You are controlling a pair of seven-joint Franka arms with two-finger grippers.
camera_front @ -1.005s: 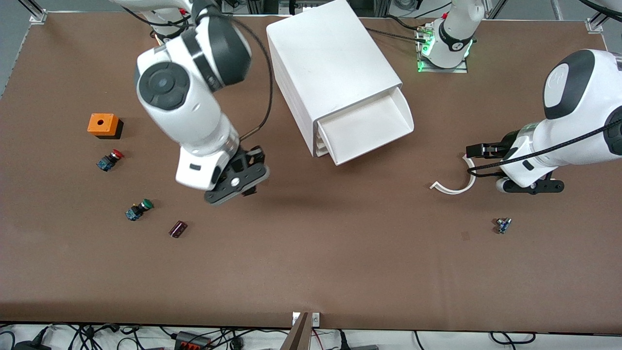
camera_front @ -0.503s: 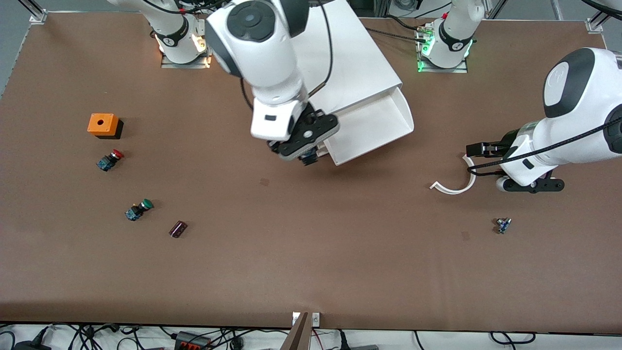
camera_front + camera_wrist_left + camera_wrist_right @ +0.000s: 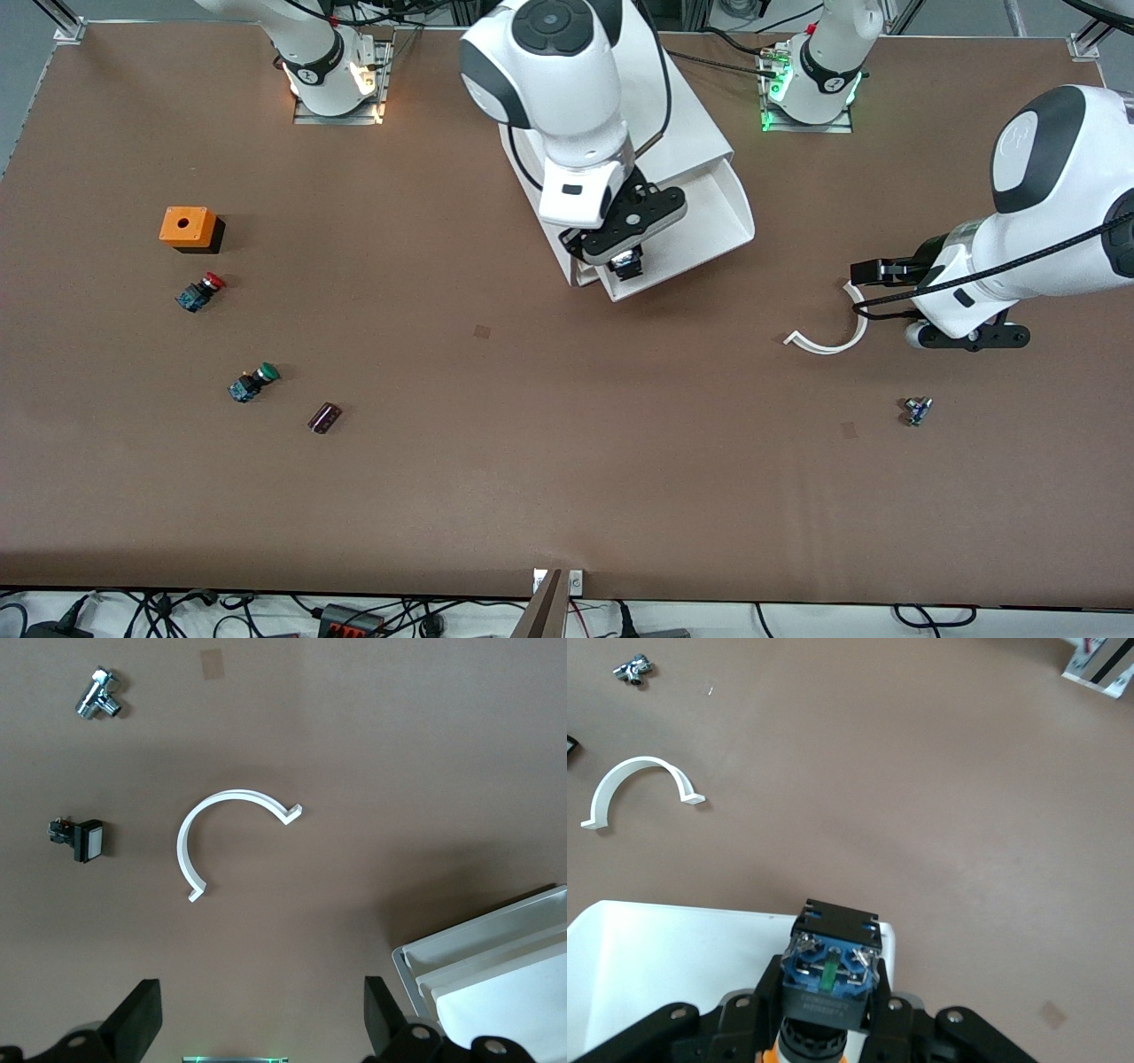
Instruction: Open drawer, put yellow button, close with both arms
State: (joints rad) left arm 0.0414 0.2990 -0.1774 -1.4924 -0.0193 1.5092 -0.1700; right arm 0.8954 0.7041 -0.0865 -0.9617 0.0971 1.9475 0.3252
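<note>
White drawer [image 3: 709, 221] open; right pincer [image 3: 627, 262] over it grips yellow button [image 3: 828, 979], label unreadable. Left pincer [image 3: 257, 1028] wide, waiting.

Two arms are seen, both w/ glossy white shells and dark grey-black joint bands. Right arm [image 3: 567, 97]: a round dark cap w/ a small centre dot is set on top of its big joint; a small dark slot is marked on the white wrist block. A black cable is looped alongside it. Left arm [image 3: 1036, 221]: a dark oval panel is set into the white shell, and a black cable is run along the forearm. Black two-finger grippers w/ flat black flanges and pale screw heads are fitted. Bases are lit: green at the left arm's, warm white at the right arm's.
</note>
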